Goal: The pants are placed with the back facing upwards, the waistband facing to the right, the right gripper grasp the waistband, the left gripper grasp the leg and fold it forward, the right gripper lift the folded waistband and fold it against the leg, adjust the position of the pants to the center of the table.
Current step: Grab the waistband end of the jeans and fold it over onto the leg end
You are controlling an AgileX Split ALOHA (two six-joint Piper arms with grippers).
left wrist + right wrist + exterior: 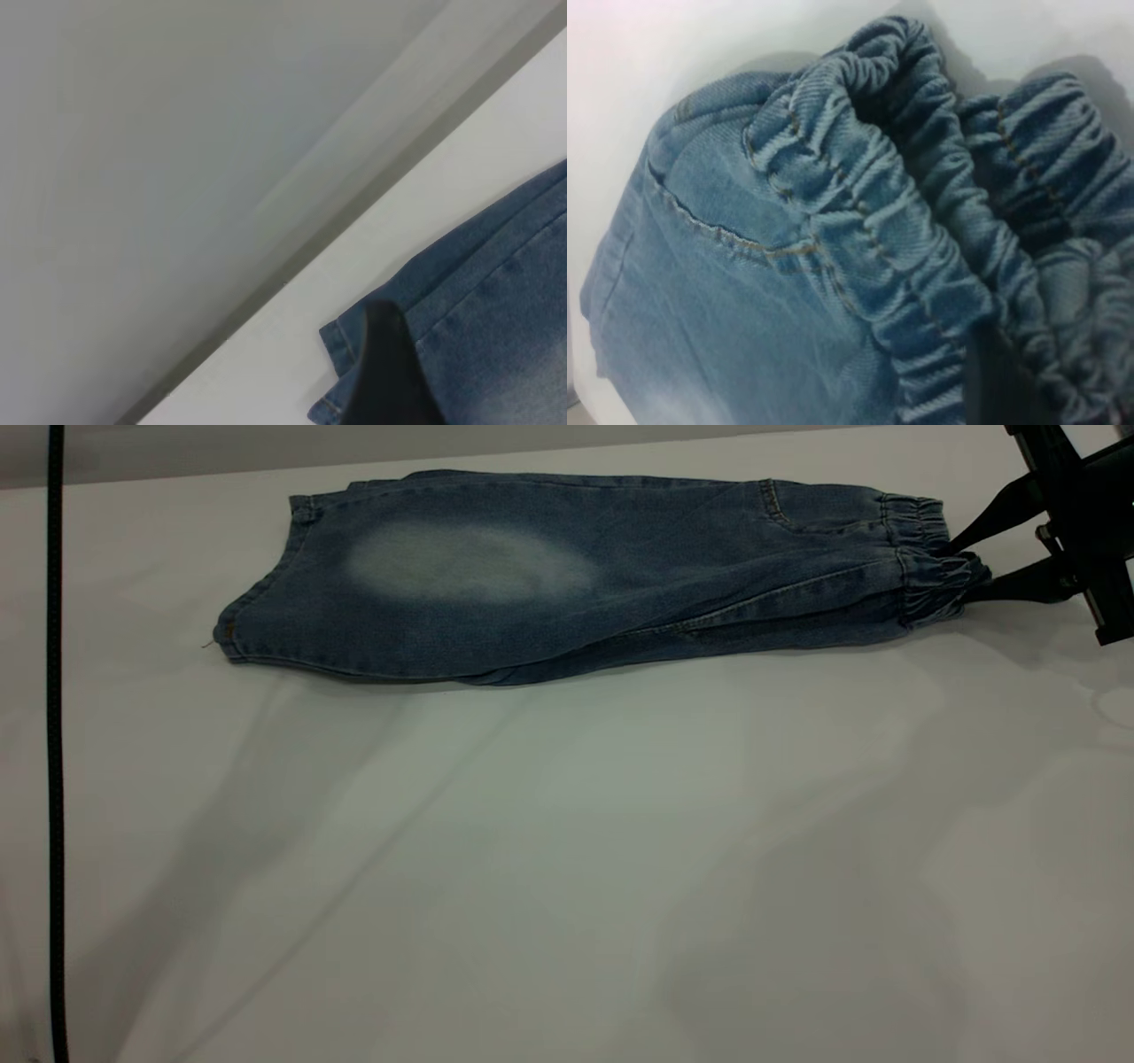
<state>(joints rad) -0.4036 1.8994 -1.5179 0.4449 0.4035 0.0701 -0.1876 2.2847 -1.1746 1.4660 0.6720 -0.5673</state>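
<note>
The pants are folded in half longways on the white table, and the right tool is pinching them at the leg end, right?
Not quite. The pants do lie folded lengthwise on the table, but the right tool is at the gathered elastic waistband, not the leg end. The exterior view shows it; the right wrist view shows that elastic close up.

A black cable runs straight down the left edge; a grey wall stands behind.

A plain grey wall runs along the top of the frame. A black cable hangs vertically down the far left edge. Lighting is soft and dim.
</note>
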